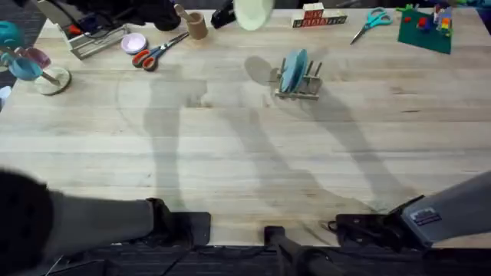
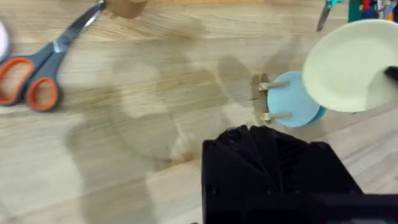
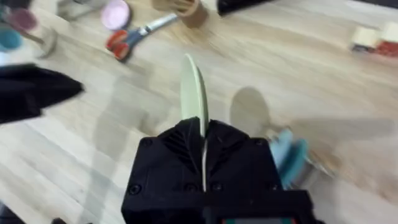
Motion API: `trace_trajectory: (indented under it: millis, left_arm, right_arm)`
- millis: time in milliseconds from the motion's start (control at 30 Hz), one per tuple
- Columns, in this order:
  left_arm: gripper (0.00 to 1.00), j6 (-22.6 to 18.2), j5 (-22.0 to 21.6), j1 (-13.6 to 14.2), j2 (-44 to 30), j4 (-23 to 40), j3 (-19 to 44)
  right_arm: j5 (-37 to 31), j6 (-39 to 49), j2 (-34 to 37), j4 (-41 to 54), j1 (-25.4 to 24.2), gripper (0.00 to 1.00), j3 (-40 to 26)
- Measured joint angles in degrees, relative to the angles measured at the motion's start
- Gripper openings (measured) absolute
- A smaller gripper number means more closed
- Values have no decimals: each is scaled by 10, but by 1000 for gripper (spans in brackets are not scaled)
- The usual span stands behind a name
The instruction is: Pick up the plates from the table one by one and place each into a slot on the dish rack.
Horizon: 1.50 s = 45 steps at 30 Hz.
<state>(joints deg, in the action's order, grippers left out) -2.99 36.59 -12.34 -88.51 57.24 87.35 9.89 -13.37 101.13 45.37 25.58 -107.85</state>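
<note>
My right gripper (image 3: 202, 134) is shut on the rim of the cream plate (image 3: 194, 93), holding it edge-up in the air. The same plate (image 1: 253, 11) appears at the far side of the table, and its round face (image 2: 351, 65) hangs close by the dish rack. The dish rack (image 1: 301, 88) stands on the table (image 1: 230, 169) with two blue plates (image 1: 293, 70) upright between its pegs; these plates (image 2: 295, 102) and the rack (image 3: 292, 158) also appear from both wrists. My left gripper (image 2: 249, 134) hovers shut and empty, short of the rack.
Orange-handled scissors (image 1: 157, 50), a pink dish (image 1: 133, 42) and a wooden cup (image 1: 196, 24) lie at the back left. Teal scissors (image 1: 372, 21), lettered blocks (image 1: 314, 17) and a green toy board (image 1: 426, 29) line the back right.
</note>
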Motion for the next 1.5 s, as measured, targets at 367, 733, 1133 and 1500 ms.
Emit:
trace_trajectory:
  millis: [367,733,1133,1500]
  left_arm:
    - [41,-71,-39,8,119,86,0]
    - [41,-161,-47,113,178,104,0]
    - [40,-347,10,156,183,132,0]
    - [493,-408,29,156,183,132,0]
  right_arm:
    - [-111,15,-106,156,0,29,0]
    - [-185,-17,-155,290,0,29,-9]
    - [-256,-92,-156,361,0,29,-48]
    - [-266,-114,-156,372,0,29,-48]
